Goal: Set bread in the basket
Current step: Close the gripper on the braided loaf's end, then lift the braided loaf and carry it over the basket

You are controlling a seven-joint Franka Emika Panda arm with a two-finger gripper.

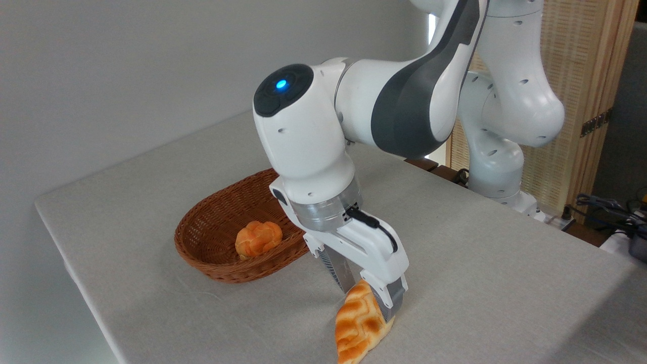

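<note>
The white Franka arm [399, 96] reaches down over the grey table [480, 242] with its gripper [371, 296] tilted toward the near edge. The two fingers straddle the upper pointed end of the braided bread loaf [360, 326], one finger [341, 273] on its left side and the other [393, 301] on its right, but the gripper is fully open, not clenched on the loaf. The loaf lies on the tabletop at the bottom of the view, golden-brown with pale grooves, its lower tip running out of the picture. It sits outside the wicker basket [202, 247], which stands to the left and a little farther back, near but apart from the loaf. Inside the basket rests a small round orange bun [258, 238], close to its near wall.
</note>
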